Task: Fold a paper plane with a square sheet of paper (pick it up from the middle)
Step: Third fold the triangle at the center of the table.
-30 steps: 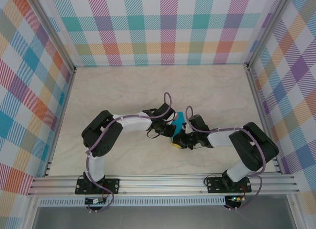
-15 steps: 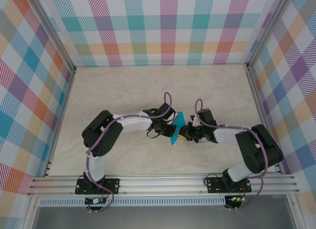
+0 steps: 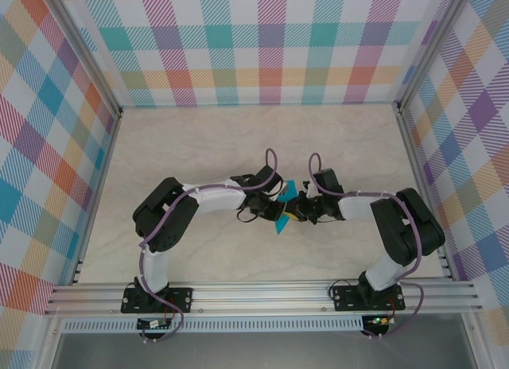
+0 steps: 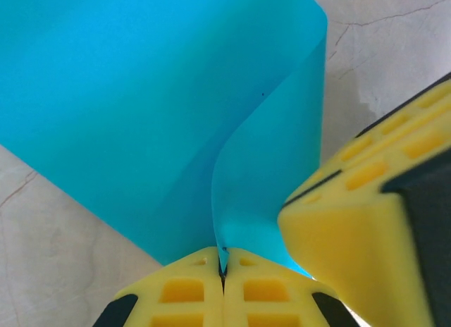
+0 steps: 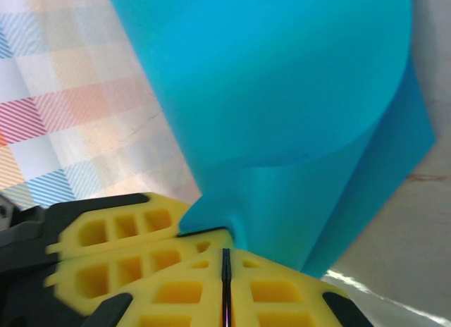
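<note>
Now, sheet in left claw.

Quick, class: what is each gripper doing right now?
Left gripper: closed, pinching the blue paper sheet.
Right gripper: closed at the sheet's fold; not gripping it.

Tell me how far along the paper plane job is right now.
Done: the square sheet of paper is partly curled over on the table. In hand: only the left gripper pinches it, curled, no crease showing. To do: every fold.
</note>
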